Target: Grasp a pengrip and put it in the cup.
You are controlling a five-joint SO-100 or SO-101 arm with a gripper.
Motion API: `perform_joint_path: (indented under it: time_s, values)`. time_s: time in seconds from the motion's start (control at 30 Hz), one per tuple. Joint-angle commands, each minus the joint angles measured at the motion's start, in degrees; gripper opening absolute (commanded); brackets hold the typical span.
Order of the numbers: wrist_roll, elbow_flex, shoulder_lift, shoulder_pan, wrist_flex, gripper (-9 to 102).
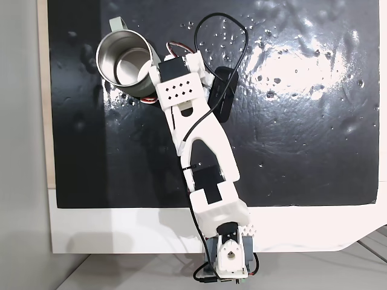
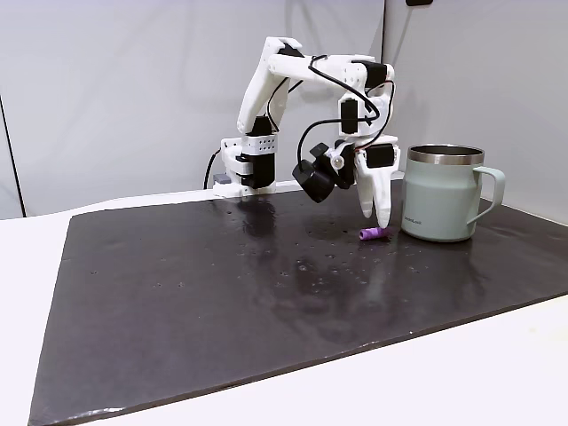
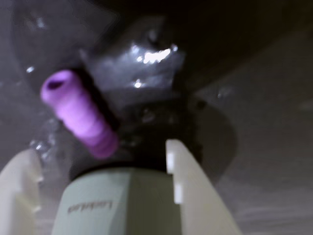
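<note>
The purple ribbed pengrip lies on its side on the black mat, just left of the pale grey-green cup in a fixed view. My gripper hangs fingers-down right above it, tips just off the mat. In the wrist view the pengrip lies slanted just beyond the two white fingers, nearer the left one. The gripper is open and holds nothing. The cup's wall stands behind the fingers. From above, the cup is upright and looks to hold nothing, with my wrist beside it.
The black mat covers most of the white table. The arm's base sits at the table's near edge in a fixed view. A black camera module and looping cable hang off the wrist. Open mat lies right of the arm.
</note>
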Motion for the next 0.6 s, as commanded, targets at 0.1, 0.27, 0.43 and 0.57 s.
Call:
perform_joint_path:
  time_s: [0.1,0.27,0.43,0.57]
  values:
    - [-0.6,-1.8,-2.1,0.0,-3.7,25]
    - [-0.7,1.3,-2.8,0.4,-6.2,8]
    - [0.7,3.0,-2.9,1.1,-6.8,0]
    - [1.3,2.8,0.3,2.5,-6.0,0]
